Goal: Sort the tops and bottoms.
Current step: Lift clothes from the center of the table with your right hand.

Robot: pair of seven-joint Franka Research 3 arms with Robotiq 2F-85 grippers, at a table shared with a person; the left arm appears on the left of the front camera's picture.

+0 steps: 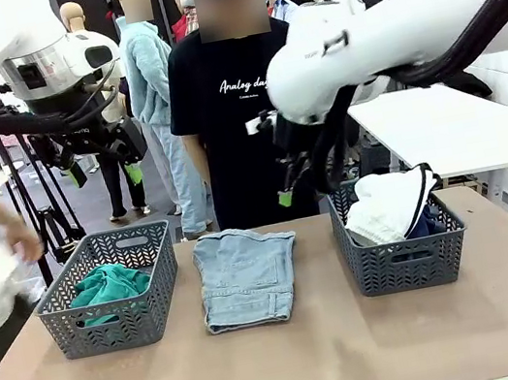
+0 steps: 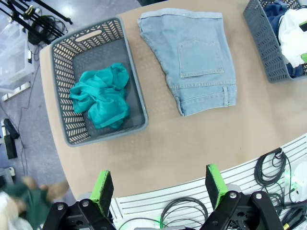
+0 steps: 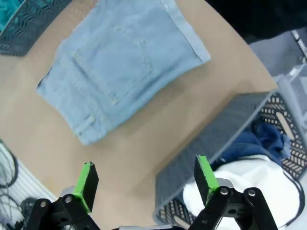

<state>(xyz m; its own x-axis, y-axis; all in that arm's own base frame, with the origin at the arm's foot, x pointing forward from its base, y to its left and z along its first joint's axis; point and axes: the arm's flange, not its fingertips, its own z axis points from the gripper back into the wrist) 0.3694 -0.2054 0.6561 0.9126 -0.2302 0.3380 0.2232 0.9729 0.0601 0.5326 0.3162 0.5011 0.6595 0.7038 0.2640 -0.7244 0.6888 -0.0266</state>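
Both pincers are spread wide and carrying nothing. The left gripper hangs high above the near table edge, and the right gripper is up high too, above the gap between the shorts and the right basket.

State of sort: 1 item left.
- teal-green top: already in the left basket, ahead and to the left of the left pincer in its own wrist view.
- white shorts and dark jeans: piled in the right basket, just ahead and right of the right pincer. The white pile bulges over the rim.
- light blue denim shorts: flat and folded on the table between the 2 baskets, ahead and left of the right pincer, ahead and right of the left one.

Judgement: the next step is to pick the shorts and drop them in the right basket. The right arm is the closer one.

Risks:
1. Flat folded denim on a flat board: the pads may pinch only the top layer, so the shorts unfold mid-lift and drag.
2. The right basket is already heaped. Shorts dropped on top could slide off the rim, or a dangling leg could snag the wall and shove the basket.
3. A person stands at the far edge right behind the shorts, so a long reach gets close.
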